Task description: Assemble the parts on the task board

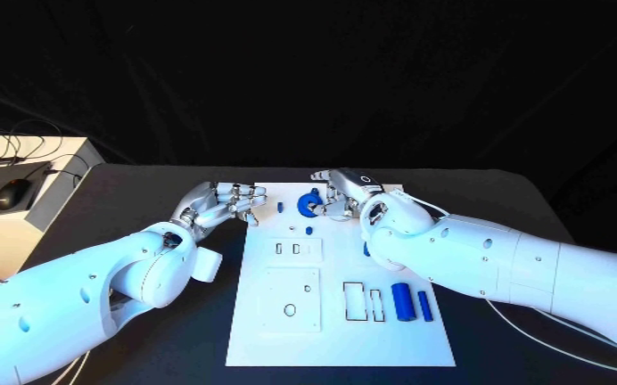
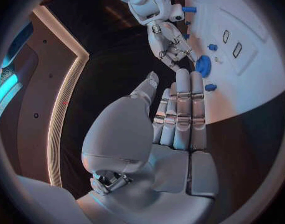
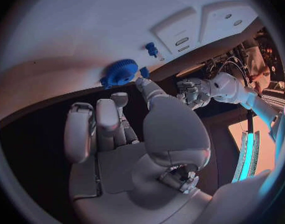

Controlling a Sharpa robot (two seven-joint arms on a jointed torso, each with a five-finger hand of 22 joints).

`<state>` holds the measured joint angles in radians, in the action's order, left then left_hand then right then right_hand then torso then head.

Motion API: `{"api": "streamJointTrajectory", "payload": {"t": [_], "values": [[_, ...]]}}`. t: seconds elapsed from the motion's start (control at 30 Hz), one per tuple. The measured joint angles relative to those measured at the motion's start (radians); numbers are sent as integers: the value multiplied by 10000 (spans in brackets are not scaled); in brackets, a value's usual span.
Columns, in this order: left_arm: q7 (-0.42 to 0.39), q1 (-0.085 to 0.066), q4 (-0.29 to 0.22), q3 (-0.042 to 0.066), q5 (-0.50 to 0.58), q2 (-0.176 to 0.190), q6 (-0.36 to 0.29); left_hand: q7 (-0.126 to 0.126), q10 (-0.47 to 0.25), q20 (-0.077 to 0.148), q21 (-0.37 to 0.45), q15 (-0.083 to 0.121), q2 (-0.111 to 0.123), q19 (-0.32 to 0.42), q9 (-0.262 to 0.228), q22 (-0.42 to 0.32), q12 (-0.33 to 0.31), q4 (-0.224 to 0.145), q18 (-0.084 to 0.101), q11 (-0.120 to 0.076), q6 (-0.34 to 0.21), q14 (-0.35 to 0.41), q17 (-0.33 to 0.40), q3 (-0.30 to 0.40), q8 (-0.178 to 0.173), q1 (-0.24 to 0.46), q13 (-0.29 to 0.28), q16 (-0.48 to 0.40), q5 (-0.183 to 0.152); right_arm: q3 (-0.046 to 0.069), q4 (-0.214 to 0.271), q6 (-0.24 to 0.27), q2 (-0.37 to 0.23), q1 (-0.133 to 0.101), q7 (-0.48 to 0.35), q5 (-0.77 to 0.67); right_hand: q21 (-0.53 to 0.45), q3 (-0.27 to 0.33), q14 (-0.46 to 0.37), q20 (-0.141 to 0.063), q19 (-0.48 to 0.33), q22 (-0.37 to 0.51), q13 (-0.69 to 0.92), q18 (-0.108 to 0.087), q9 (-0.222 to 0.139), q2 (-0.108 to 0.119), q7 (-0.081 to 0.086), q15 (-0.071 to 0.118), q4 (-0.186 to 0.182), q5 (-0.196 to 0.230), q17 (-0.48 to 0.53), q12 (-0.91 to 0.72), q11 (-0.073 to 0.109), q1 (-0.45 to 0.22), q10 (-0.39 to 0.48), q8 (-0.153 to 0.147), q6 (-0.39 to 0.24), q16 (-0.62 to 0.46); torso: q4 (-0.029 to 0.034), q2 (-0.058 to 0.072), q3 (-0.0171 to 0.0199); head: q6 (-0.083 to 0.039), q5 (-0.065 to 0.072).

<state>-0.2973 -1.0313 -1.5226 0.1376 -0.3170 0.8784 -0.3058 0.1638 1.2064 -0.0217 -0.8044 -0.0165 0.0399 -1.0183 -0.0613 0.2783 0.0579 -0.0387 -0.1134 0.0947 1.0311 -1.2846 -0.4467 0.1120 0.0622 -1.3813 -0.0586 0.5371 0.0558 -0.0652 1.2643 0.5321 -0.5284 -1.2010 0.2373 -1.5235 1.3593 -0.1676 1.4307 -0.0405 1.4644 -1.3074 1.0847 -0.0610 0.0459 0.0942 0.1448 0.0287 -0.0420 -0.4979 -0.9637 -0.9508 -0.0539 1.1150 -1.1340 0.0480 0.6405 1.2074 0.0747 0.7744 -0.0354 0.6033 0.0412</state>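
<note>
The white task board point(image 1: 341, 331) lies in the middle of the table. A blue gear point(image 1: 310, 203) sits near its far left corner, also seen as the gear point(image 2: 203, 65) and the gear point(image 3: 119, 73). My right hand point(image 1: 342, 192) hovers just to the right of it, fingers loosely curled, holding nothing. Its fingertips point(image 2: 185, 55) come close to the gear's rim; I cannot tell if they touch. My left hand point(image 1: 229, 205) lies off the board's left edge, fingers straight and together point(image 2: 180, 109), empty. Small blue pegs point(image 1: 281, 208) point(image 1: 308, 230) stand near the gear.
Two blue cylinders point(image 1: 402, 302) point(image 1: 424, 306) lie at the board's right side beside rectangular slots point(image 1: 355, 301). Raised white plates with holes point(image 1: 294, 249) point(image 1: 291, 299) occupy the board's left half. A pale cabinet with cables point(image 1: 32, 189) stands at the table's far left.
</note>
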Motion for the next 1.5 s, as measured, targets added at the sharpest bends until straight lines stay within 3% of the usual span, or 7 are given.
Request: {"api": "streamJointTrajectory", "payload": {"t": [0.17,0.3,0.5,0.63,0.7,1.5], "values": [[2,0,20,0,0,-12,0,0,0,0,0,0,0,0,0,0,0,0,0,0,0,0,0,0,0,0,0,0,0,6,-79,-102,66,-12,25,0,0,15,0,0,0,0,-10,0,0,0,162,0,-16,0,-11,0,-1,0,0,0,34,0,-5,-1,6,16,7],[2,0,21,0,0,-14,0,0,0,0,0,0,0,0,0,-30,0,0,0,0,0,0,0,0,0,0,0,0,0,9,-94,-238,88,-18,26,2,0,29,0,0,0,1,-11,0,19,0,405,0,-31,0,-11,-21,-39,0,-39,0,292,0,0,-4,11,44,0],[3,0,21,0,1,-13,0,0,0,0,0,0,0,0,0,-30,0,0,-1,0,0,0,0,0,0,0,0,0,0,12,-75,-388,86,-21,11,9,0,202,0,0,0,-7,44,0,99,-87,238,0,140,0,7,-132,-32,-86,-46,55,1743,0,-4,-8,20,63,-30],[3,0,22,0,1,-10,0,0,0,0,0,0,0,0,0,-30,0,0,0,0,0,0,0,0,0,0,0,0,0,11,-37,-437,69,-14,-11,12,0,278,0,0,0,-7,89,0,128,-160,-33,0,258,0,17,-132,40,-155,-111,60,2301,0,-13,-9,23,79,-54],[3,0,23,0,1,-10,0,0,0,0,1,0,0,0,0,-29,0,0,0,0,0,0,0,0,0,0,0,0,0,11,-29,-452,66,-14,-19,13,0,283,0,0,0,-7,100,-1,143,-237,-19,0,287,0,26,-132,40,-127,-111,101,2474,0,-13,-10,23,85,-57],[5,0,24,0,1,-3,-1,0,0,0,-40,0,0,0,0,-30,0,0,0,0,0,0,-1,0,0,0,0,0,0,12,-142,-826,197,-33,-115,26,55,334,38,-1,0,-3,146,-1,141,-330,100,38,423,1,34,-132,37,-220,-114,100,2688,-1,-13,-4,22,161,-55]]}}
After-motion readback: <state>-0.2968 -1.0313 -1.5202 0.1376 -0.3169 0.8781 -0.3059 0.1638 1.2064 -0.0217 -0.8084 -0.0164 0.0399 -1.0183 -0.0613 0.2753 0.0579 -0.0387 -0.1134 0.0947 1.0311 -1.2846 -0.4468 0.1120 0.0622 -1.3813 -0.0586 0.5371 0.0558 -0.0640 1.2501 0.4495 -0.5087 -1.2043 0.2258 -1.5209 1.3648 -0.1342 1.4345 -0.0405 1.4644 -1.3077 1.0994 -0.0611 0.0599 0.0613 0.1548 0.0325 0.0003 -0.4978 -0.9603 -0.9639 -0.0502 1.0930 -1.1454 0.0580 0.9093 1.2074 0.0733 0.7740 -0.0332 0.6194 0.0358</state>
